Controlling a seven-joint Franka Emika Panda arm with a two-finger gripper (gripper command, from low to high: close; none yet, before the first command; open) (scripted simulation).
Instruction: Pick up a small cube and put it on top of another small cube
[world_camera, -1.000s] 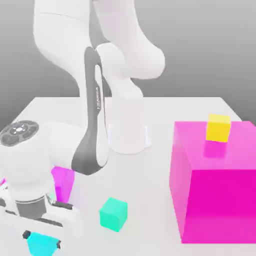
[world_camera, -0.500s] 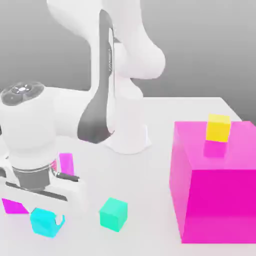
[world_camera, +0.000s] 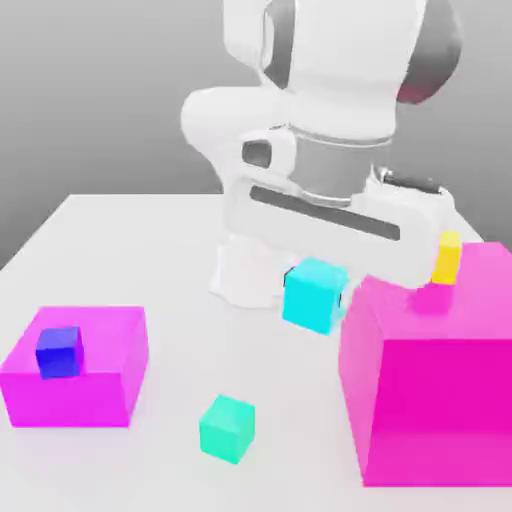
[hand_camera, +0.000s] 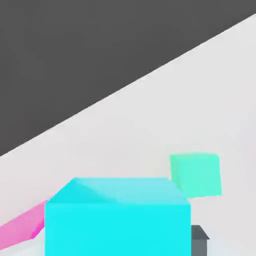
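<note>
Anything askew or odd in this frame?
Nothing looks spilled or damaged. The cyan cube sits slightly tilted in the exterior view, but it is held aloft by the gripper, so that seems ordinary.

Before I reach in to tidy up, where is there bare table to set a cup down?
In the exterior view, bare table lies behind the smaller magenta block, and between the teal cube and the large magenta block. It is crowded around the end effector holding the cyan cube, beside the large block.
</note>
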